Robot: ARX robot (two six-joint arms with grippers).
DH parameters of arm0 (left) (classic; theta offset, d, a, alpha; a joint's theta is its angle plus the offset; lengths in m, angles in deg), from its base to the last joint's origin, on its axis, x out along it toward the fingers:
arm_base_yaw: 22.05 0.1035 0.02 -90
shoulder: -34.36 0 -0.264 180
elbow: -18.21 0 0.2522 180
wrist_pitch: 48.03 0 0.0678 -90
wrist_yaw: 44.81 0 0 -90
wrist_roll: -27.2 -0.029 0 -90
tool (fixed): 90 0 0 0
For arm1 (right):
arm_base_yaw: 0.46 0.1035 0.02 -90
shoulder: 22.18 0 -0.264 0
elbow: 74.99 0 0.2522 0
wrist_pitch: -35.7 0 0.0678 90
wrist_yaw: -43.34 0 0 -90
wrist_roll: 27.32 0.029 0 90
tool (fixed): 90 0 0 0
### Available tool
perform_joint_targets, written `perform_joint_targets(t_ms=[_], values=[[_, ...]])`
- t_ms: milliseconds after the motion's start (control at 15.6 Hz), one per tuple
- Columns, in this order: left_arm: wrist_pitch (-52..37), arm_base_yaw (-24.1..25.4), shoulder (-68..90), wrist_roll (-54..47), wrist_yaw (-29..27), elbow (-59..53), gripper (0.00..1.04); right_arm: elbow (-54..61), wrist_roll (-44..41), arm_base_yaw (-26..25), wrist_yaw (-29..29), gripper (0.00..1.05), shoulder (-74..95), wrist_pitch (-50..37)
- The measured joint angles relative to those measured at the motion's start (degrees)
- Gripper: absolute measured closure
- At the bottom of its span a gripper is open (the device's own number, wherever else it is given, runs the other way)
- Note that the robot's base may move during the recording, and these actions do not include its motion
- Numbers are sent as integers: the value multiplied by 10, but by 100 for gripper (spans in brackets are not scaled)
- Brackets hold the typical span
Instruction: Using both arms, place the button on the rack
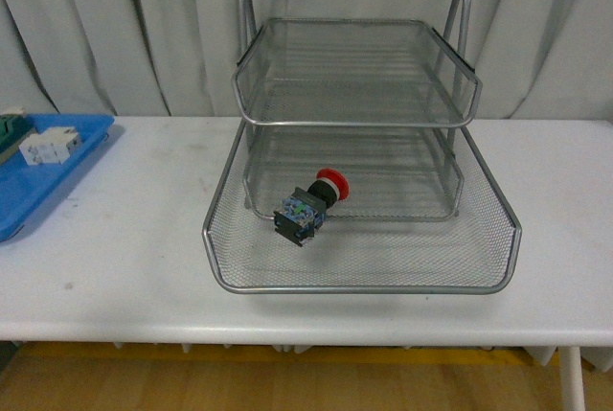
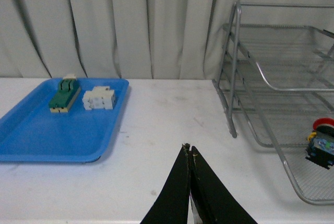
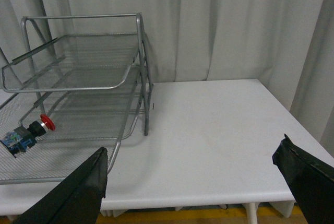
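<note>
**Resting in the rack's middle tray, the button lies on its side while both grippers hang clear of it**

A white table (image 1: pixel 124 239) stands before a pale pleated curtain (image 1: pixel 96 28). At the far left of the front view, a flat blue tray (image 1: pixel 29 195) sits on the table, carrying a green-and-cream block (image 1: pixel 11 128) and, just beside it, a white block (image 1: pixel 50 147).

The left gripper (image 2: pixel 188 150) shows only in its own wrist view. Its two black fingers are pressed together at the tips with nothing between them, over bare table between the blue tray and the rack.

In the middle of the table stands the rack (image 1: pixel 364 288), a silver wire-mesh letter tray with three tiers. Its middle tray is slid forward toward the camera.

The button (image 1: pixel 311 204) lies tilted on that middle tray's mesh, left of centre. Its red cap points toward the back and right, and its black-and-blue body toward the front.

The right gripper (image 3: pixel 193 148) shows only in its wrist view. Its fingers are spread wide and hold nothing, over table to the right of the rack, well apart from the button.
</note>
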Motion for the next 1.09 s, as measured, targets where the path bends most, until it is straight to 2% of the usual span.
perform_joint_targets(t_ms=[450,1093], values=[[141,-2,-156,0,1,0,103,0,0,0,0,6,0,0],[249,-2,-266,0,1,0,103,0,0,0,0,6,0,0]])
